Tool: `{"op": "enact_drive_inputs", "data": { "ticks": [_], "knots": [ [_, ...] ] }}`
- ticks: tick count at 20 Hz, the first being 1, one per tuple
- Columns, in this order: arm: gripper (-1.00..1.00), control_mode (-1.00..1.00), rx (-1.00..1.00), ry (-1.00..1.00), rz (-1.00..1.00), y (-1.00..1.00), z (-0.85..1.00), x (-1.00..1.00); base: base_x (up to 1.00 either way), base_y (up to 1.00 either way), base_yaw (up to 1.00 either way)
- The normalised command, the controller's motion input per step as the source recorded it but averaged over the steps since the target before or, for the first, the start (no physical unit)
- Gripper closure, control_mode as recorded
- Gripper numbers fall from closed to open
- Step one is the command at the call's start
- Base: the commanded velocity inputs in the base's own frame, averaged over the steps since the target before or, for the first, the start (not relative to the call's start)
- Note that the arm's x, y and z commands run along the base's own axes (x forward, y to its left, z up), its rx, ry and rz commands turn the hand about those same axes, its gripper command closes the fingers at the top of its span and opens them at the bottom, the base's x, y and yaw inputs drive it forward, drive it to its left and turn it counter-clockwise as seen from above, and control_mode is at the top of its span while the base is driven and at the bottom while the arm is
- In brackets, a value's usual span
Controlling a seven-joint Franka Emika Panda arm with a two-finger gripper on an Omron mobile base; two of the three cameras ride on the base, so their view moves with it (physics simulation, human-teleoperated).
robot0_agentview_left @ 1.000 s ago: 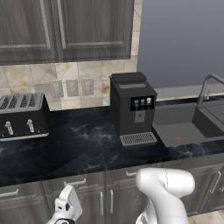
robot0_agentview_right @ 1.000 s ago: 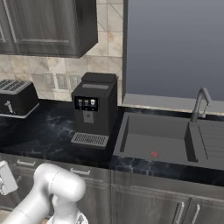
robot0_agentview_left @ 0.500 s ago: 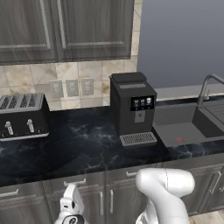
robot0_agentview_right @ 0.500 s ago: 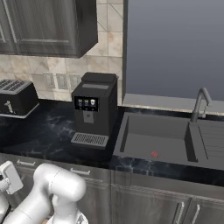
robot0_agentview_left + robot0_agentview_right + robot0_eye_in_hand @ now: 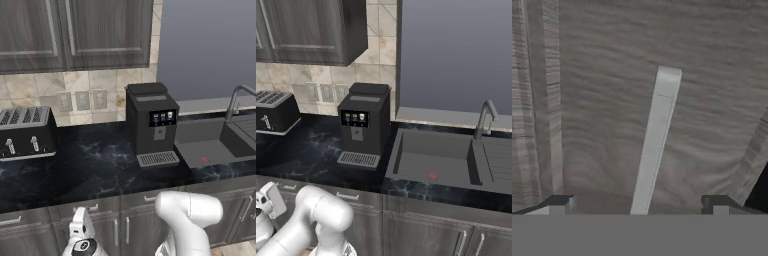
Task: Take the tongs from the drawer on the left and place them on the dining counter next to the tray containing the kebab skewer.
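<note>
We take the coffee machine [image 5: 151, 123] as our landmark. It stands on the black-topped counter [image 5: 95, 170], its drip grille facing us. To its left, well apart along the same counter, sits the toaster [image 5: 26, 133]. To its right, just beside it, the sink [image 5: 207, 144] is sunk into the counter, with the faucet [image 5: 236, 98] at the sink's far right. Behind the machine, on the tiled wall, are the outlets [image 5: 82, 100], and above them the upper cabinets [image 5: 75, 32].

Below the machine and to its left, under the counter edge, we see the drawer [image 5: 95, 209] with its dark wood-grain front, shut. In the hand view the drawer's silver handle [image 5: 654, 141] runs as a pale bar up the middle of the grain, tilted slightly.

Our gripper [image 5: 638, 205] hangs low in front of that drawer, below and left of the machine, pointing at the front. Its two fingertips [image 5: 559, 202] stand spread wide, one on each side of the handle's near end, with nothing between them but the bar, and we cannot tell whether they touch it. The tongs are not visible to us; the drawer front hides whatever lies inside.
</note>
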Motion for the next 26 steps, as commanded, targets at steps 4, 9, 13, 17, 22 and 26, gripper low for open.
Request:
{"op": "enact_drive_inputs", "data": {
  "ticks": [4, 9, 13, 17, 22, 26],
  "knots": [
    [-1.00, -1.00, 0.00, 0.00, 0.00, 0.38, -0.19, 0.23, 0.00, 0.00, 0.00],
    [-1.00, -1.00, 0.00, 0.00, 0.00, 0.38, -0.31, 0.24, 0.00, 0.00, 0.00],
    [-1.00, -1.00, 0.00, 0.00, 0.00, 0.27, -0.36, 0.27, 0.00, 0.00, 0.00],
    [-1.00, -1.00, 0.00, 0.00, 0.00, 0.22, -0.37, 0.33, 0.00, 0.00, 0.00],
    [-1.00, -1.00, -0.01, 0.00, 0.00, 0.19, -0.43, 0.37, 0.00, 0.00, 0.00],
    [-1.00, -1.00, 0.00, 0.00, 0.01, 0.09, -0.39, 0.39, 0.00, 0.00, 0.00]
  ]
}}
